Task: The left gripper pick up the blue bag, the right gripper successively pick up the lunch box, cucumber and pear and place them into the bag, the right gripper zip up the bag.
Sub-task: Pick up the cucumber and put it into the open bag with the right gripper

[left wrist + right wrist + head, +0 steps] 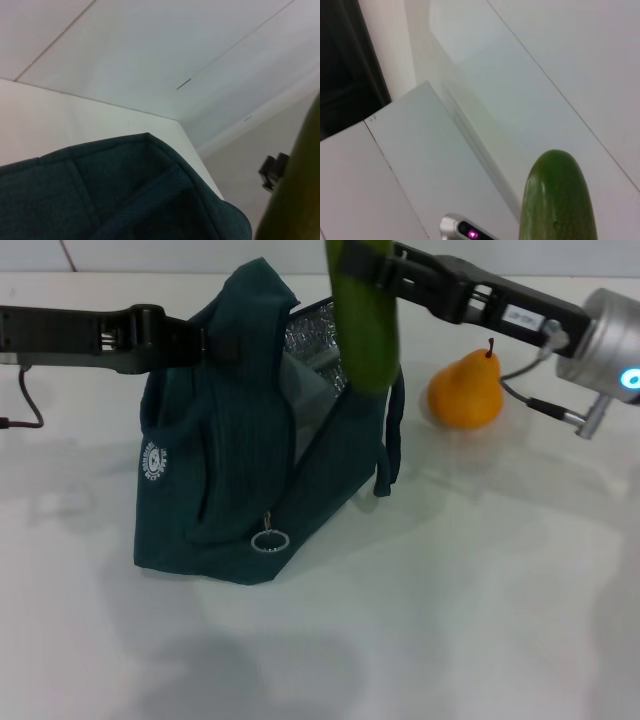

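Observation:
The blue bag (230, 470) stands on the white table with its top open and its silver lining showing. My left gripper (212, 340) reaches in from the left and is shut on the bag's upper edge, holding it up. My right gripper (372, 270) comes from the right and is shut on the upper part of the cucumber (365, 330), which hangs upright with its lower end at the bag's mouth. The pear (465, 392) sits on the table to the right of the bag. A pale grey surface shows inside the opening; I cannot tell whether it is the lunch box. The bag's fabric (125, 200) fills the lower left of the left wrist view.
The ring zipper pull (270, 541) hangs low on the bag's front corner. A loose handle strap (392, 440) droops on the bag's right side. Cables trail from both arms, at the far left (25, 400) and beside the pear (530, 405).

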Controlling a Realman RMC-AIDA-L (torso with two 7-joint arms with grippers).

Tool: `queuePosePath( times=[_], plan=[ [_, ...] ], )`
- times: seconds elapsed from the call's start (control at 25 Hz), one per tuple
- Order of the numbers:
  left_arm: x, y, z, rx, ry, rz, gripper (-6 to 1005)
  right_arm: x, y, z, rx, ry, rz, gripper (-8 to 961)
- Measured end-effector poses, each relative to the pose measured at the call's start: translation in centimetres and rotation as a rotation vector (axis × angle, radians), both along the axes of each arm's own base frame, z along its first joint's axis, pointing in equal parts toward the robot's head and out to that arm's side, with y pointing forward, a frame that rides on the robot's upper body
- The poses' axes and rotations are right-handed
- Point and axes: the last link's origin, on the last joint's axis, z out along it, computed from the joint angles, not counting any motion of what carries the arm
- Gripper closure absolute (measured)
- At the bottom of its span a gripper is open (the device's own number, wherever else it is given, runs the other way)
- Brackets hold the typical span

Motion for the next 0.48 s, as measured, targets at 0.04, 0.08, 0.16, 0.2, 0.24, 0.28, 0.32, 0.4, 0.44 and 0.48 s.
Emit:
queuePosePath(
  times=[0.04, 0.08, 0.16, 0.2, 0.24, 0.28, 0.32, 0.4, 0.44, 0.48],
  plan=[
    [0.0, 0.0, 0.0, 0.0, -0.002, 0.001, 919, -0.3, 0.2, -0.3, 0.006, -0.007, 0.001, 319],
    [0.0, 0.0, 0.0, 0.001, -0.004, 0.001, 919, -0.6, 0.4, -0.5, 0.013, -0.013, 0.003, 318],
    [0.1, 0.0, 0.0, 0.005, -0.013, 0.001, 919, -1.1, 0.6, -0.9, 0.019, -0.025, 0.004, 316],
    [0.2, 0.0, 0.1, 0.009, -0.022, -0.001, 919, -1.3, 0.8, -1.1, 0.024, -0.034, 0.004, 315],
    [0.3, 0.0, 0.1, 0.012, -0.031, -0.006, 919, -1.4, 0.8, -1.2, 0.027, -0.037, 0.008, 314],
    [0.5, 0.1, 0.2, 0.016, -0.044, -0.011, 919, -1.6, 0.8, -1.4, 0.029, -0.041, 0.011, 314],
    [0.7, 0.1, 0.2, 0.018, -0.057, -0.014, 919, -1.7, 0.8, -1.5, 0.031, -0.039, 0.011, 313],
    [0.9, 0.2, 0.2, 0.017, -0.082, -0.016, 918, -1.6, 0.8, -1.5, 0.036, -0.031, 0.002, 311],
    [1.0, 0.3, 0.1, 0.014, -0.092, -0.014, 918, -1.5, 0.8, -1.6, 0.038, -0.025, -0.008, 310],
    [1.0, 0.4, -0.1, 0.011, -0.098, -0.012, 918, -1.4, 0.7, -1.7, 0.041, -0.018, -0.017, 309]
  ],
)
